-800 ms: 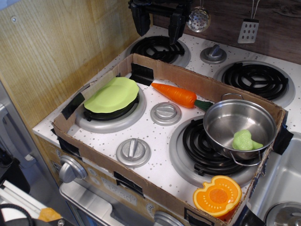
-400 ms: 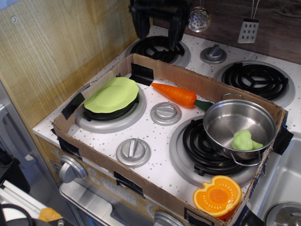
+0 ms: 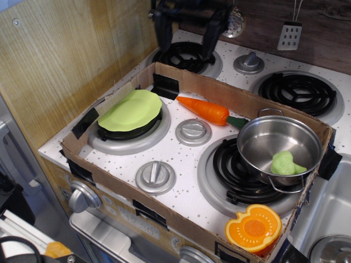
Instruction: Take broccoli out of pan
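The upper part of the gripper [image 3: 185,34] is cut off by the top edge of the frame, so only its two dark fingers [image 3: 161,32] can be seen, hanging above the rear left burner [image 3: 185,56]. The fingers are held wide apart, with nothing gripped and nothing touched. They do not reach the burner grate.

The broccoli [image 3: 286,163] is seen lying inside the pan [image 3: 278,144], against the wall on its right side; its underside is hidden by the pan's rim. The pan is set on the front right burner [image 3: 236,174], within a low cardboard frame [image 3: 241,99] laid on the tabletop [image 3: 181,159]. The pan and gripper are well apart.

Also inside the frame, a carrot [image 3: 207,110] lies to the left of the pan, a lime-green plate [image 3: 131,110] covers the left burner, and an orange half pumpkin [image 3: 253,227] sits at the front right corner, partly masked by the cardboard.
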